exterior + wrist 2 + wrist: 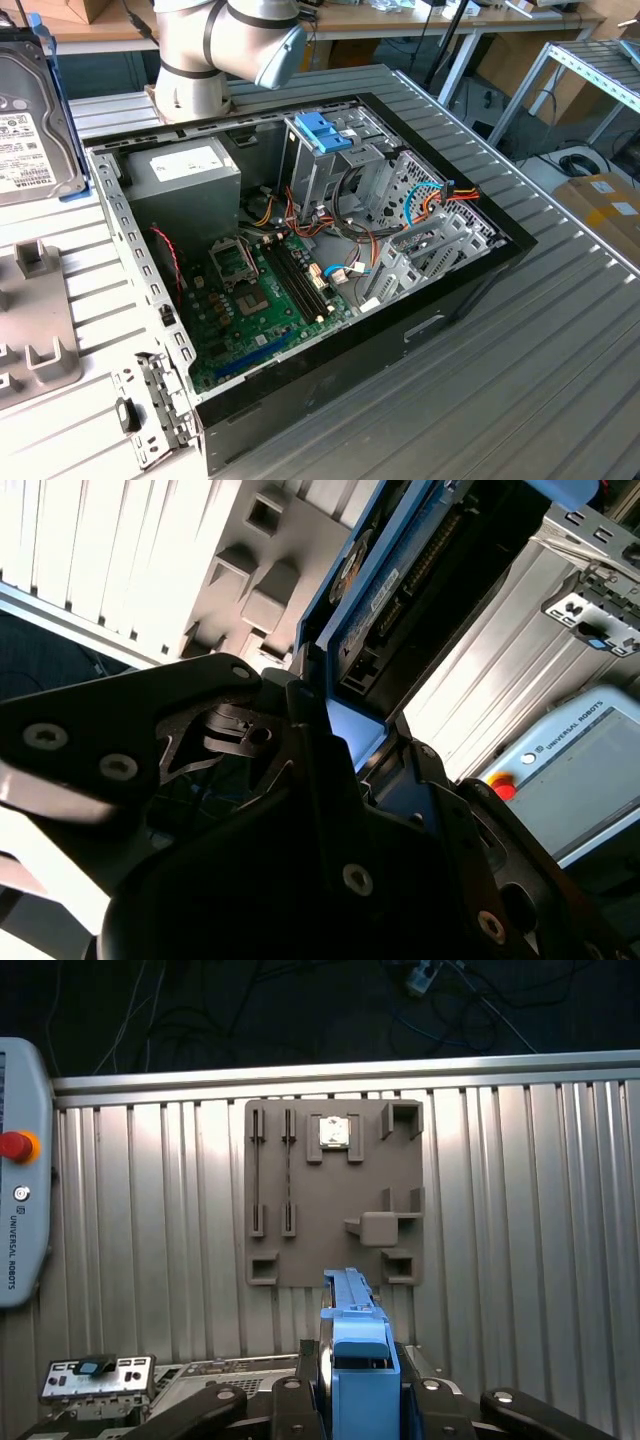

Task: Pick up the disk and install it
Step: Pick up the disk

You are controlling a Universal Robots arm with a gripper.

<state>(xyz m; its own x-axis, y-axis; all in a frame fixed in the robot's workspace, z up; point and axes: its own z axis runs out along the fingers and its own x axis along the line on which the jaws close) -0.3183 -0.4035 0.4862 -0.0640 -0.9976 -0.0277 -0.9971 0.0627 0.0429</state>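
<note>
First wrist view shows the pincer (360,1375) gripping the disk (352,1310) edge-on.

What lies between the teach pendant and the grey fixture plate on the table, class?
A bare stretch of the ribbed metal table lies between the teach pendant and the grey fixture plate, as the first wrist view shows.

grippers: just one black metal gripper (357,1370)
hard drives: one, the flat dark grey disk with white label and light blue bracket (28,110), pinched in that gripper
holder plates: one grey slotted plastic plate (335,1230), straight ahead of the gripper
PC cases: one open black tower case (470,290)
power supplies: one grey metal box (185,180)
caddy handles: one blue plastic handle (322,132)
teach pendants: one grey pendant (20,1170), red button
</note>
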